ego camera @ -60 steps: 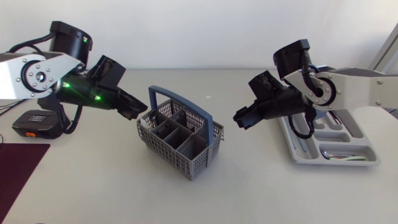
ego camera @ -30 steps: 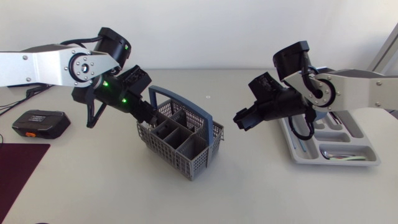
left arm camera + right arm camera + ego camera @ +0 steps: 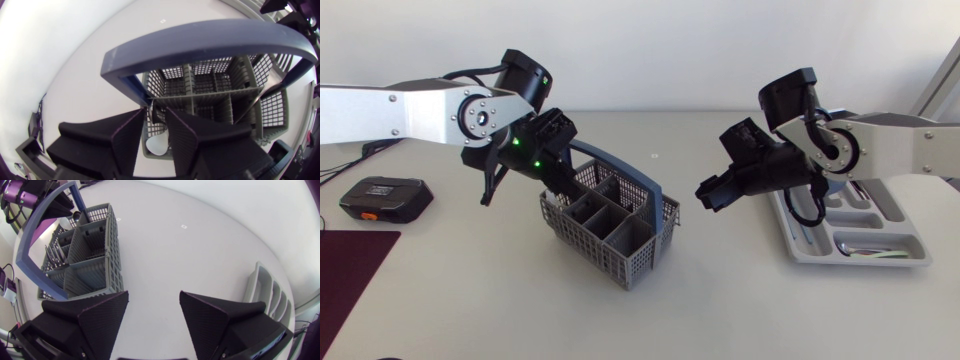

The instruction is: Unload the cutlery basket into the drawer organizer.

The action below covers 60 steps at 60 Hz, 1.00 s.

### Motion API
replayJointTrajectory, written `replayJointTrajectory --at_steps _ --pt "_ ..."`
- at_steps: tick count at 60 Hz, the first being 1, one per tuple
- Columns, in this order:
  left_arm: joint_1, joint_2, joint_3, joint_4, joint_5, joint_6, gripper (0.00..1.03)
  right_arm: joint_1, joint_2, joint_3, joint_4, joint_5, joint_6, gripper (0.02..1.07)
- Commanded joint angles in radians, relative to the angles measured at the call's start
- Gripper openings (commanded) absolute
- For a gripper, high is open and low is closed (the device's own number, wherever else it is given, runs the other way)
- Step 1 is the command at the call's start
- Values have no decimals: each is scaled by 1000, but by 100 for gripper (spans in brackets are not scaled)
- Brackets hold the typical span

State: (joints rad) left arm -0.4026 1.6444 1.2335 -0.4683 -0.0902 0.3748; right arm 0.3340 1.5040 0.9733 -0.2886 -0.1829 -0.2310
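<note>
- Holds left end effector narrowly parted, gripping nothing, over the centre basket to straddle a spoon.
- Parks right end effector wide open, empty, centre-right, clear of the basket.

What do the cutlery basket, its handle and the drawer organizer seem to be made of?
Cutlery basket: grey moulded plastic, matte, judging by its fine grid walls.
Handle: blue plastic, smooth with a slight sheen, one moulded arch.
Drawer organizer: light grey plastic, probably, semi-gloss; its rounded compartments look moulded.
</note>
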Motion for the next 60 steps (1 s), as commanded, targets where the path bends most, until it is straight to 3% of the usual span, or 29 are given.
replayJointTrajectory --at_steps 1,15,20,33,43,60 --pt "-5 38 -8 25 -23 13 33 8 5 -25 -9 3 18 76" --pt "-22 81 -20 66 -71 24 33 7 7 -28 -9 3 13 76" --pt "-27 81 -23 66 -71 24 24 3 7 -31 -9 3 12 76" --pt "-44 89 -48 74 -74 24 23 0 5 -36 -9 3 9 76" --pt "-61 106 -66 89 -98 23 15 -1 1 -41 -9 3 9 76" --pt "-81 117 -104 131 -181 27 10 -6 -16 -50 -9 3 5 76"
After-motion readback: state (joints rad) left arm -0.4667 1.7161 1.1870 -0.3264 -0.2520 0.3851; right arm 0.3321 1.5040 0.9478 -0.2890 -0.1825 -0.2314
